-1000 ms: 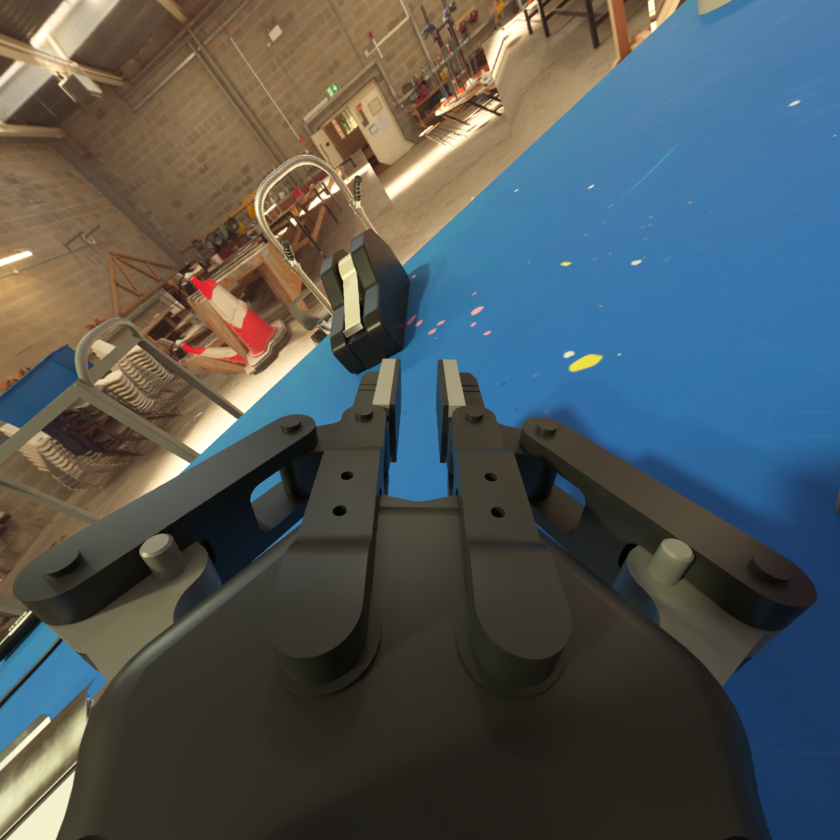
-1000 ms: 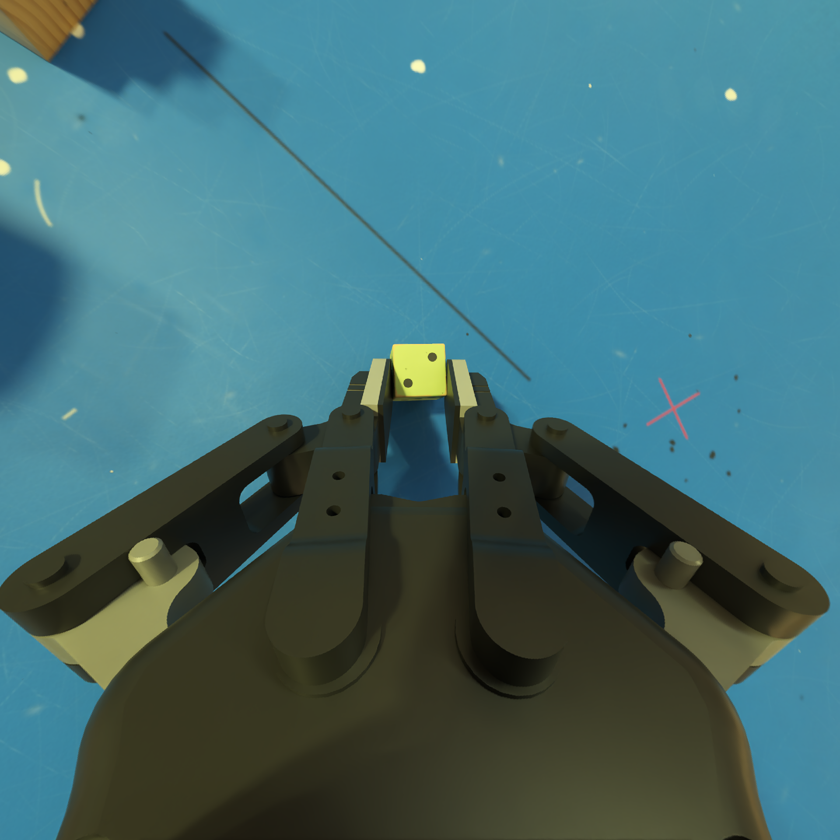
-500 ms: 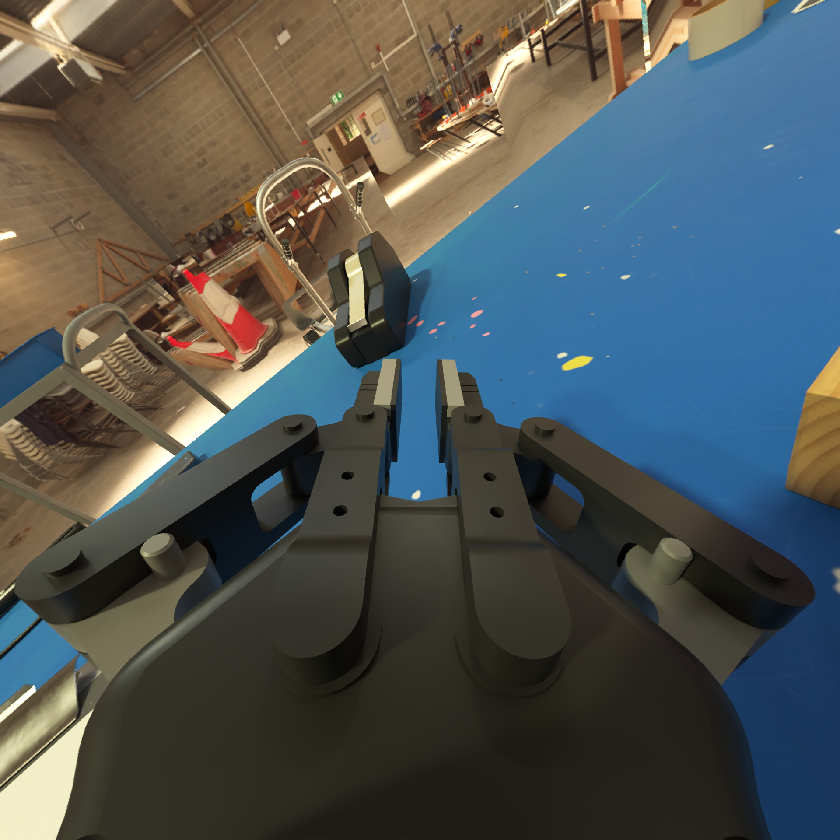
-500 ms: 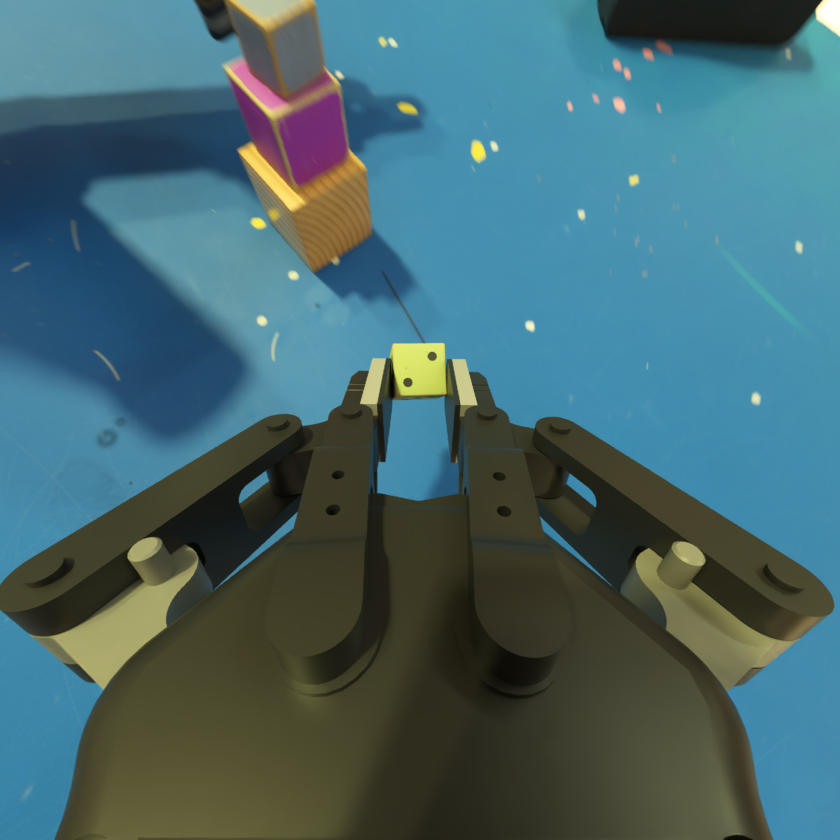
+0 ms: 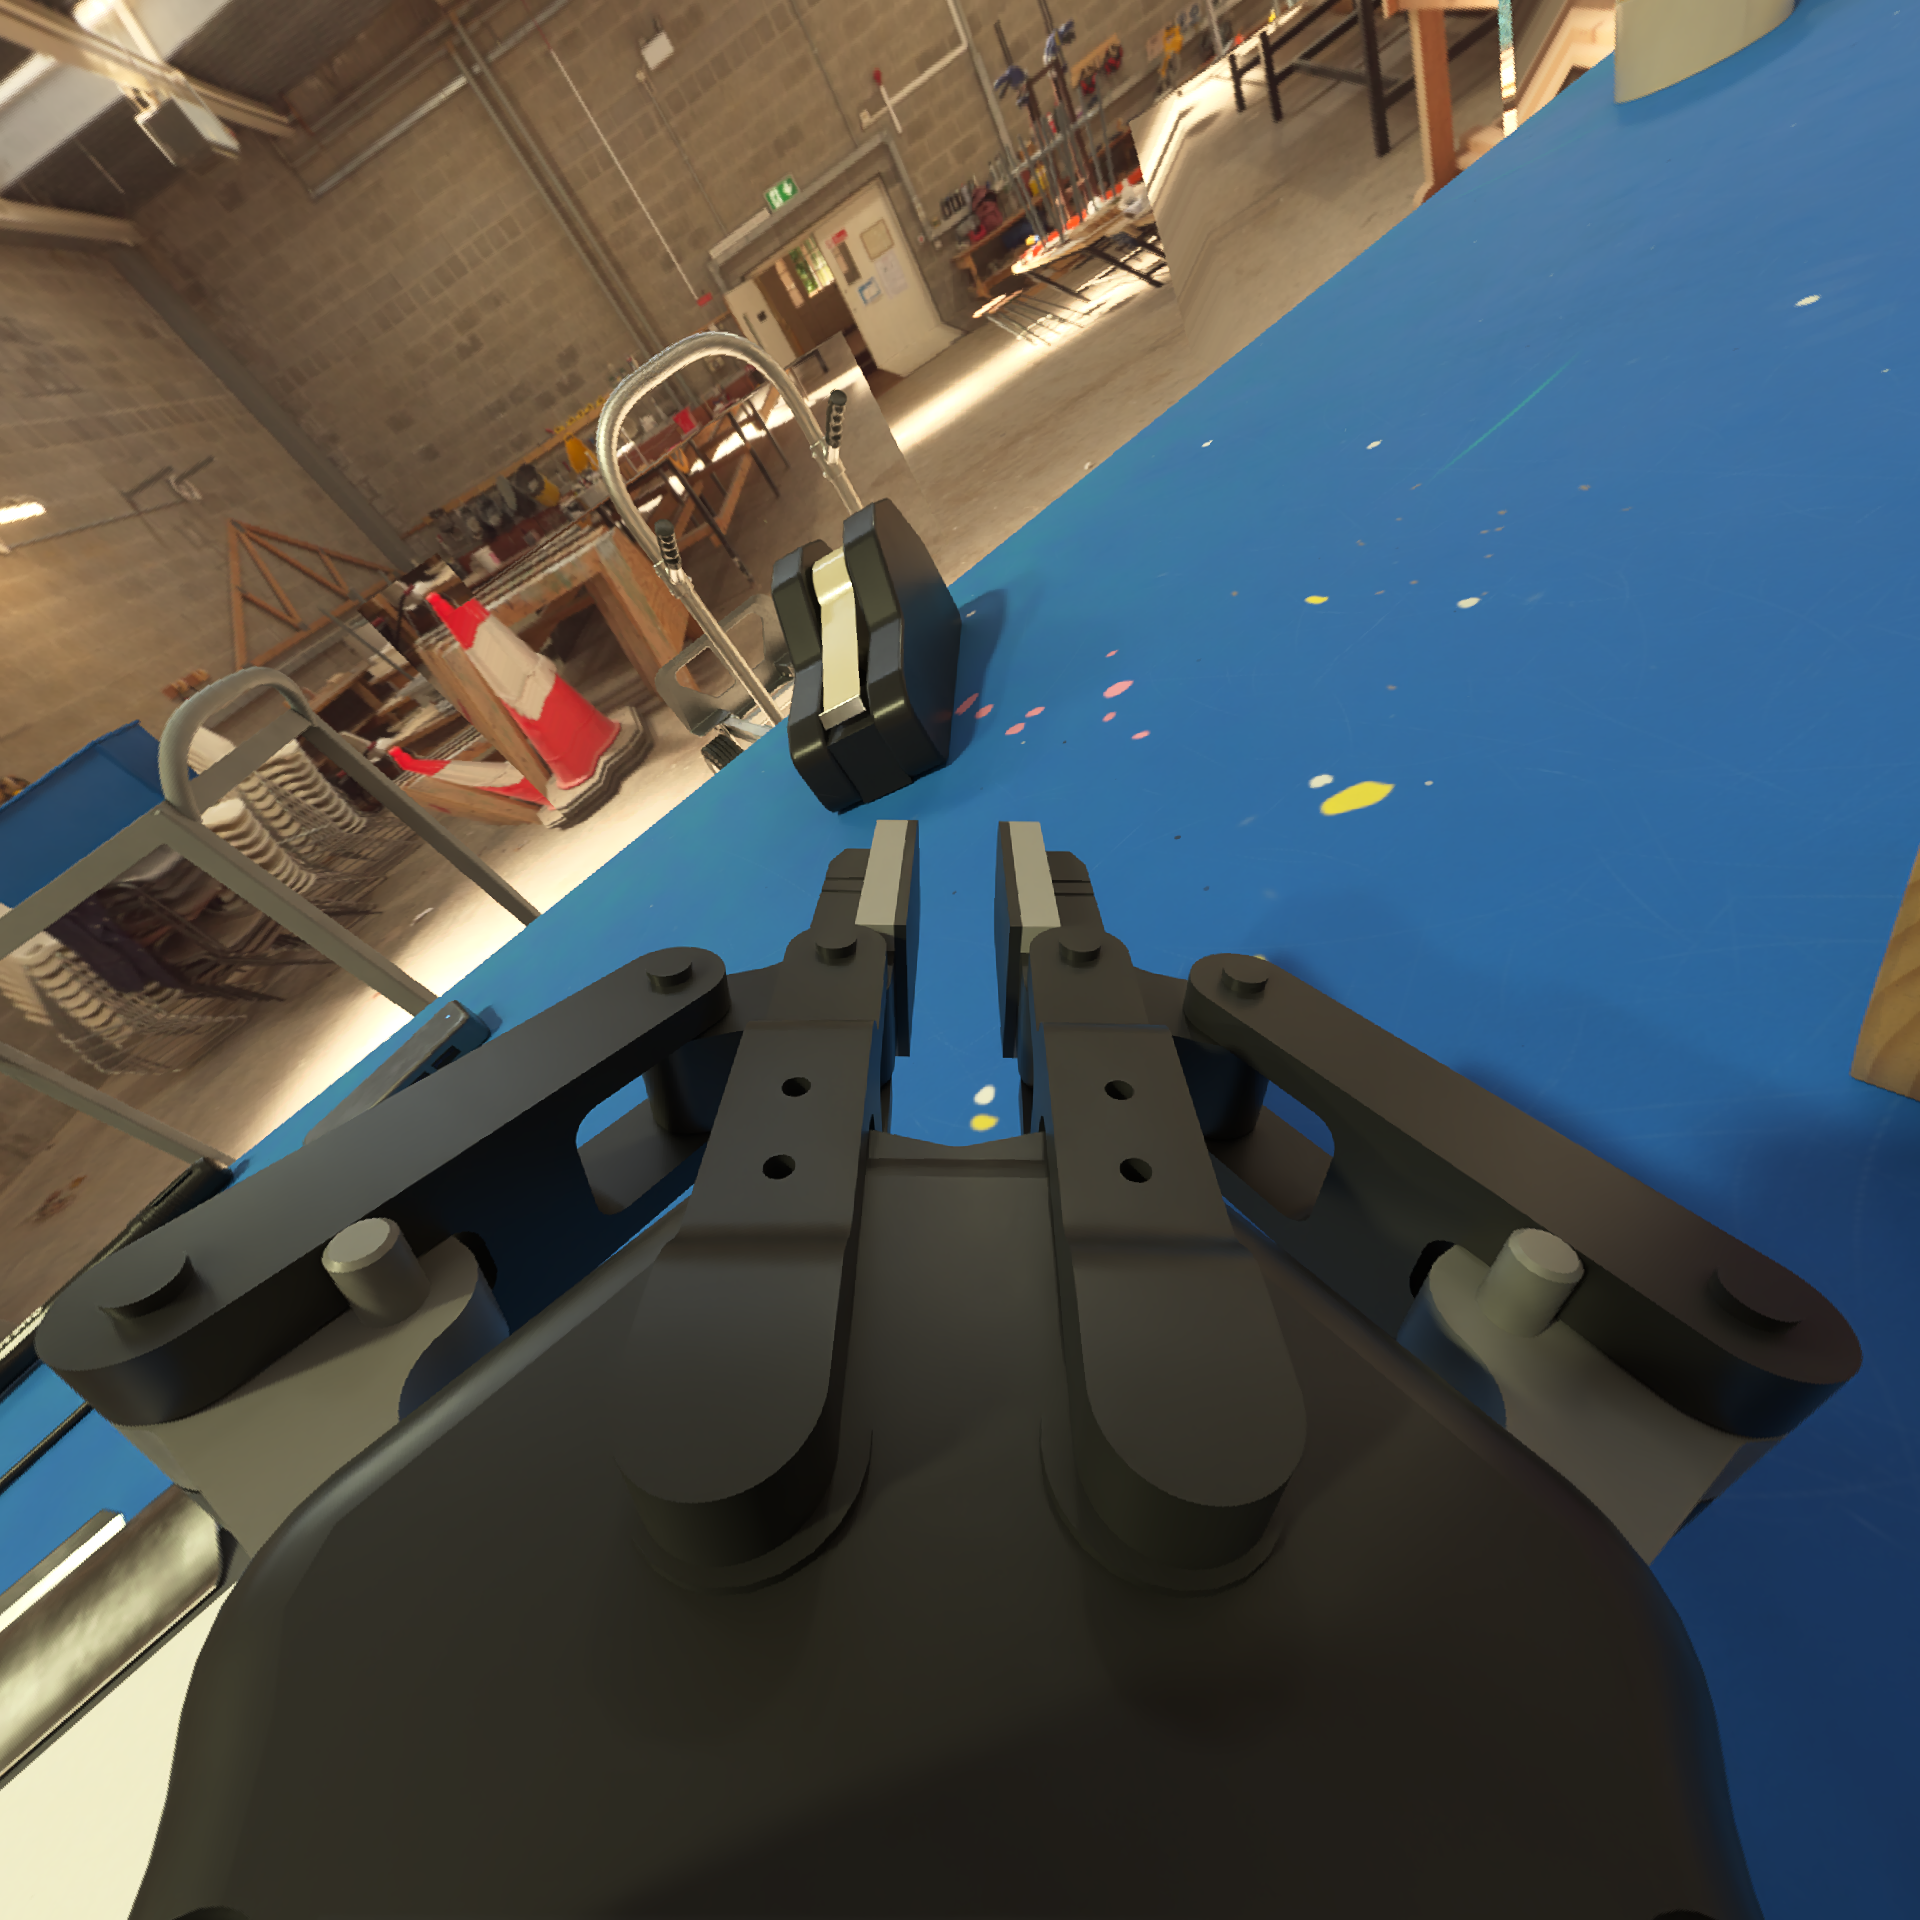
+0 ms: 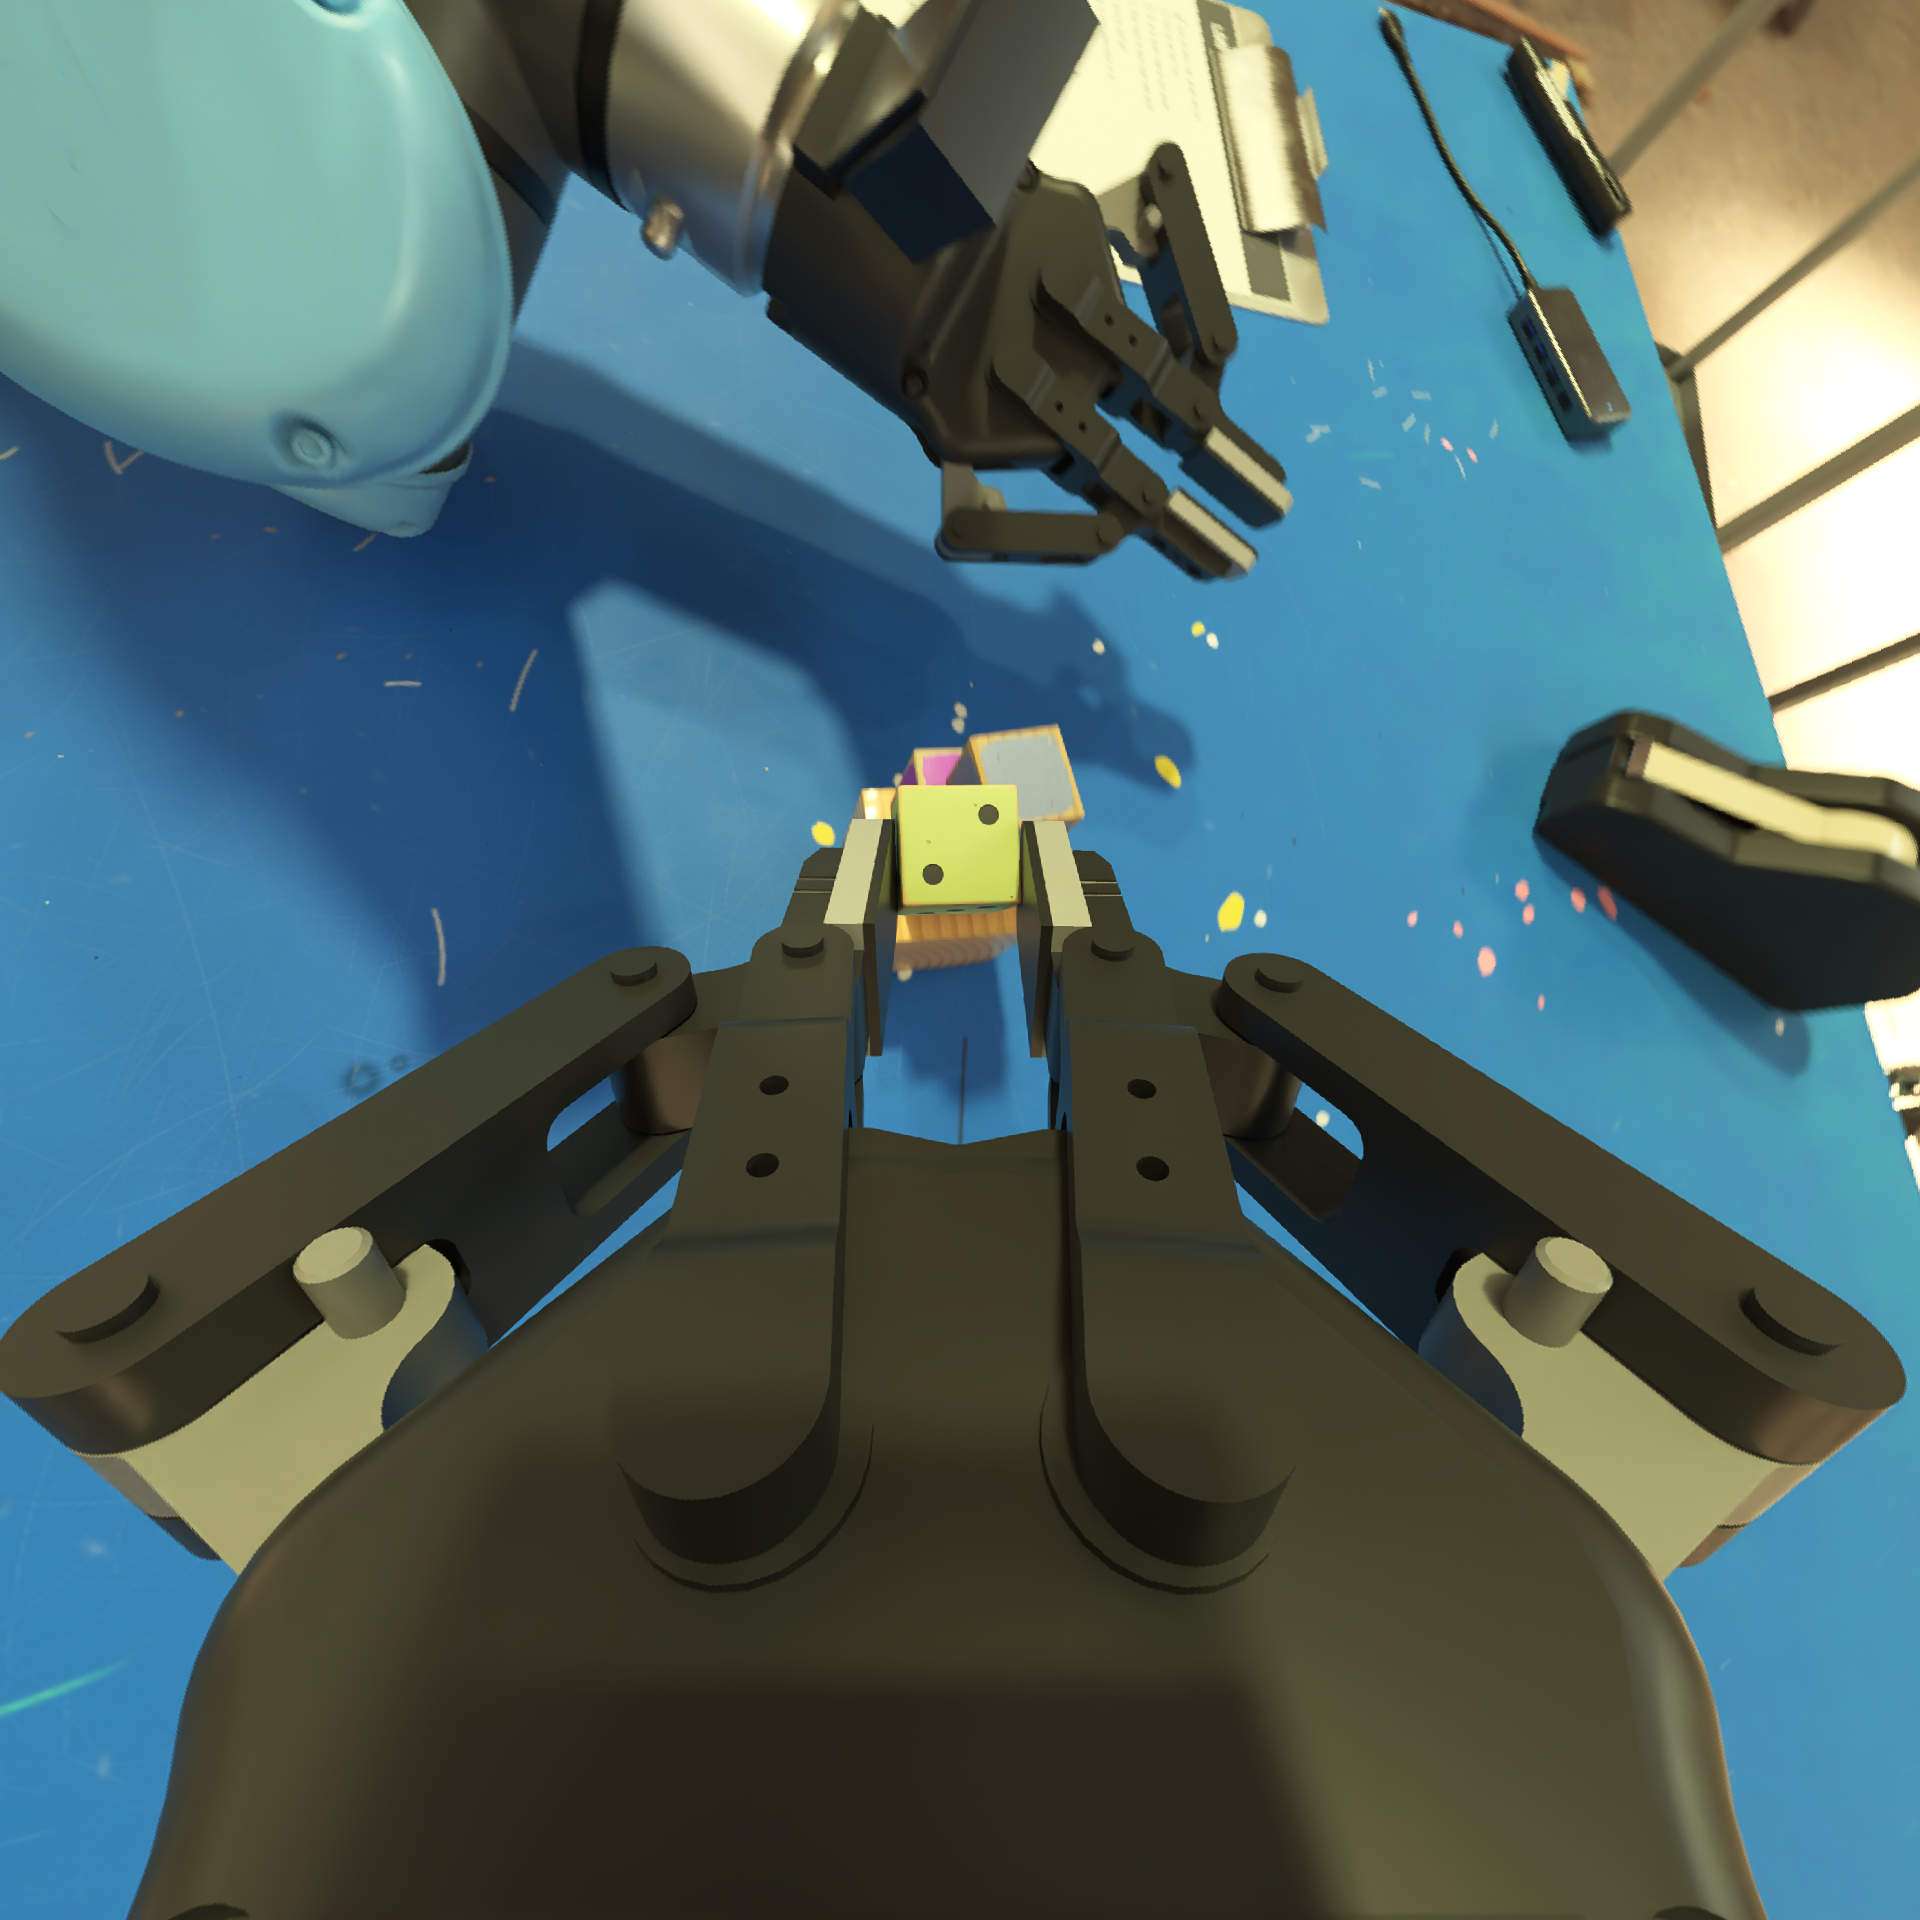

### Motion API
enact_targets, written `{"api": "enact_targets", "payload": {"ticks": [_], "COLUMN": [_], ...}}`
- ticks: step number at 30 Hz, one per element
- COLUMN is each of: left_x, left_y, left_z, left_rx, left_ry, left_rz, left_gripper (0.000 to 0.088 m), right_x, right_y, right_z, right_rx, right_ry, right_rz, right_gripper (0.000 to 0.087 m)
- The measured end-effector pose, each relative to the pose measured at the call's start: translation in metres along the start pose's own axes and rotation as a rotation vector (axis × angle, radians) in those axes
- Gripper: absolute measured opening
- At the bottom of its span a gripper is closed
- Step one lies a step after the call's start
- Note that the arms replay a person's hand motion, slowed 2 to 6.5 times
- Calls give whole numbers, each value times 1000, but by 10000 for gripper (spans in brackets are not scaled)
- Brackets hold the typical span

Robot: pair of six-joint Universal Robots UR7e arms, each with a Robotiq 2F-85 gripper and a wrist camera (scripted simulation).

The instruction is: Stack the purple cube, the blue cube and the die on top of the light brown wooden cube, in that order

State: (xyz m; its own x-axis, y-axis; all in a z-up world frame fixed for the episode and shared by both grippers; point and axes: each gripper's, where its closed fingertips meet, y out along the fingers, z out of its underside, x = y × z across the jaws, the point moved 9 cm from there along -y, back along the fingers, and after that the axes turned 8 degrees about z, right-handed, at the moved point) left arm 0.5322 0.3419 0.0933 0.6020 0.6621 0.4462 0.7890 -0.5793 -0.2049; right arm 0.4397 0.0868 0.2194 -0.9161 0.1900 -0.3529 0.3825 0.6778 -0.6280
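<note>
My right gripper [image 6: 956,862] is shut on the yellow-green die [image 6: 956,847] and holds it above the stack. Seen from above, the stack is the light brown wooden cube [image 6: 951,928] at the bottom, the purple cube [image 6: 935,767] on it and the blue-grey cube [image 6: 1023,774] on top. The die hides much of the stack. My left gripper [image 5: 956,873] is empty, its fingers a little apart, low over the blue table [image 5: 1455,935]. It also shows in the right wrist view [image 6: 1231,509], beyond the stack. An edge of the wooden cube [image 5: 1896,997] shows at the right of the left wrist view.
A black dispenser-like block [image 5: 862,655] stands near the table edge ahead of the left gripper; it also shows in the right wrist view [image 6: 1745,862]. The light blue left arm [image 6: 239,239] hangs over the table's far left. A white sheet [image 6: 1226,135] and a black cable hub [image 6: 1558,353] lie at the far edge.
My right gripper has carried the die from over bare table to above the stack. The left gripper has shifted slightly, and the wooden cube's edge came into its view at the right.
</note>
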Motion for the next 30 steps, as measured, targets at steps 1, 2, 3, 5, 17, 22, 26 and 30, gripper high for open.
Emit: {"api": "enact_targets", "payload": {"ticks": [1, 2, 3, 5, 17, 22, 26, 30], "left_x": [0, 0, 0, -1, -6, -8, -9, -9], "left_y": [0, 0, 0, 1, 7, 8, 11, 14], "left_z": [0, 0, 0, -1, 2, 3, 3, 4], "left_rx": [-1, -3, -3, -3, 83, 110, 126, 152], "left_ry": [0, 0, 0, 0, 35, 59, 64, 62], "left_rz": [4, 7, 12, 19, 41, 51, 57, 61], "left_gripper": [133, 133, 131, 128, 104, 103, 101, 98], "right_x": [-1, -2, -3, -6, -18, -20, -23, -27], "right_y": [2, 5, 7, 12, 33, 37, 38, 37], "right_z": [-6, -12, -17, -25, -51, -51, -46, -42], "right_rx": [-2, -3, -4, -5, -2, -10, 12, 12], "right_ry": [-26, -49, -70, -101, -138, -145, -144, -134], "right_rz": [-14, -27, -40, -64, -155, -188, -200, -204], "right_gripper": [213, 213, 213, 213, 213, 213, 213, 213]}}
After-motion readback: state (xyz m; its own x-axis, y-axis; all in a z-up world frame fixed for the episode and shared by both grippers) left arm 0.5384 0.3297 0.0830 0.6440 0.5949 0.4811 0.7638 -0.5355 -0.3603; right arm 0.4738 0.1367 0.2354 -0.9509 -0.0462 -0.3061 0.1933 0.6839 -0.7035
